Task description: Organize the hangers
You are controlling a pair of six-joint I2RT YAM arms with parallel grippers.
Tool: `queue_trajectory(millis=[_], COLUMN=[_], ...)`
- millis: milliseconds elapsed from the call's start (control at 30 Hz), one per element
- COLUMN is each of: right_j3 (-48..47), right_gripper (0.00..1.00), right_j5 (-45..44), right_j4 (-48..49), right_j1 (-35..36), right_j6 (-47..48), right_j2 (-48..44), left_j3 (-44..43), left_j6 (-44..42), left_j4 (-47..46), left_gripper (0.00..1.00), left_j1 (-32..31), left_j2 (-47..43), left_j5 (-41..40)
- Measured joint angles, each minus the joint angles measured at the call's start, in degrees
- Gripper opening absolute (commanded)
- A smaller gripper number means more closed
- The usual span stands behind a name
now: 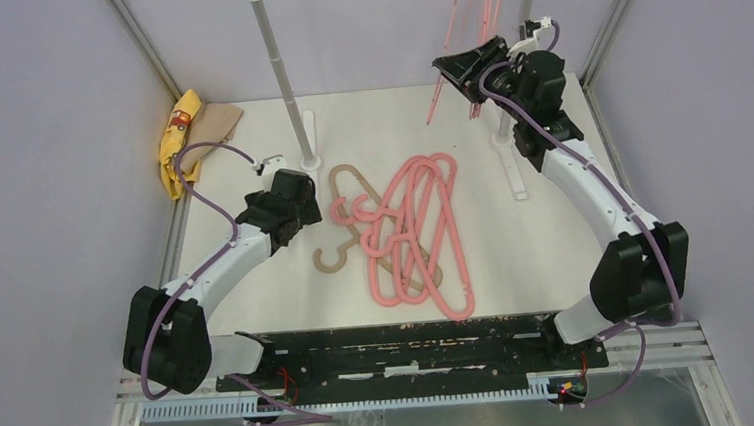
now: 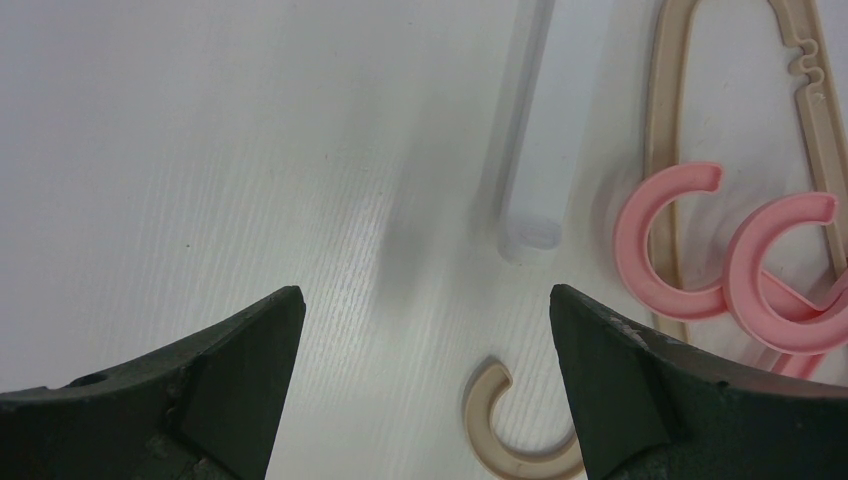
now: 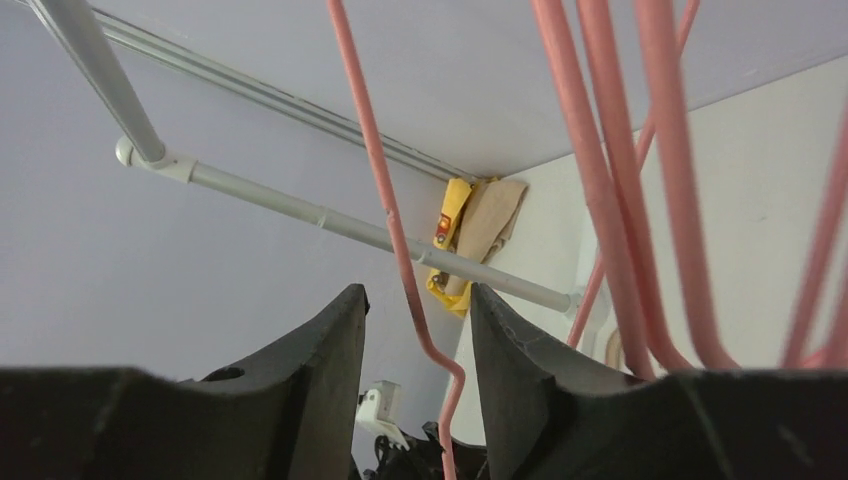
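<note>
Snag risk at rack rail (image 3: 300,210); tangle on desk (image 1: 557,261)
Right gripper (image 3: 415,295) parted around hanging wire hanger (image 3: 375,150), could drag it off on retreat; left gripper (image 2: 425,295) open beside interlocked pink hangers (image 1: 419,230), may lift several

Table (image 1: 545,236) lies open right of the hangers (image 1: 409,233); rack pole (image 1: 280,79) stands behind them.

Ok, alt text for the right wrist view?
The right gripper, jaws apart, straddles a thin pink hanger without visibly touching it. More pink hangers hang at right; a white rack bar and yellow cloth lie behind.
</note>
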State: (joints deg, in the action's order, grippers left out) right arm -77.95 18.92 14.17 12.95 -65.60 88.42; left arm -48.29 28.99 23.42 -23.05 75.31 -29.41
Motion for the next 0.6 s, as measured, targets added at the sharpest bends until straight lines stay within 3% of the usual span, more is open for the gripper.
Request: queue_trajectory(millis=[133, 367, 600], right_j3=[0.1, 1.4, 1.7], right_gripper=[0.63, 0.63, 0.62], right_j5=[-1.3, -7.5, -17.7], right_j4=[-7.3, -19.8, -30.2], right_j1=[0.0, 0.9, 13.7], right_j6=[4.9, 18.3, 33.8], right_j2=[-5.2, -20.2, -27.6], left_j3=[0.0, 0.0, 0.0], left_j6=[0.0, 0.0, 0.0], left_j4=[0.0, 0.0, 0.1], left_gripper=[0.99, 0.99, 0.99], left_j1=[0.0, 0.0, 0.0], left_j2=[0.0, 0.0, 0.9], left_j5=[0.0, -0.1, -0.1])
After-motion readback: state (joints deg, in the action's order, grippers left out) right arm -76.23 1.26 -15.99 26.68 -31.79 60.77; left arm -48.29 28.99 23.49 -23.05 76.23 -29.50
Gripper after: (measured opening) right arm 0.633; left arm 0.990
